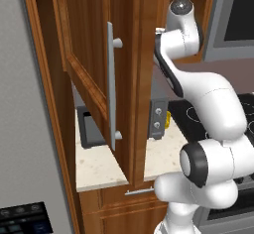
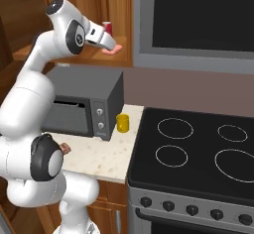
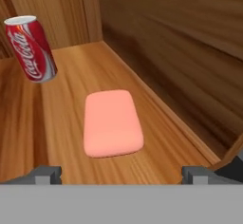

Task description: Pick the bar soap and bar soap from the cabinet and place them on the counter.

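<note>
The bar soap (image 3: 113, 122) lies flat on the cabinet (image 1: 87, 54) shelf, just ahead of the end effector (image 3: 121, 174) and centred between its two fingertips (image 3: 46, 174), which stand spread wide with nothing between them. It is released and grasping nothing. One soap is already down on the surface, so the second pick looks about to begin; carrying this bar down to the surface (image 2: 106, 156) is left. Only one bar is visible on the shelf from here.

Inside the cabinet, beyond the soap and off to the left of the end effector, a red soda can (image 3: 31, 42) stands well apart from the bar. The cabinet's side wall runs close along the right. Below on the surface sit a microwave (image 2: 87, 101) and a small yellow cup (image 2: 122, 123) beside it, next to the stovetop (image 2: 198, 148).
</note>
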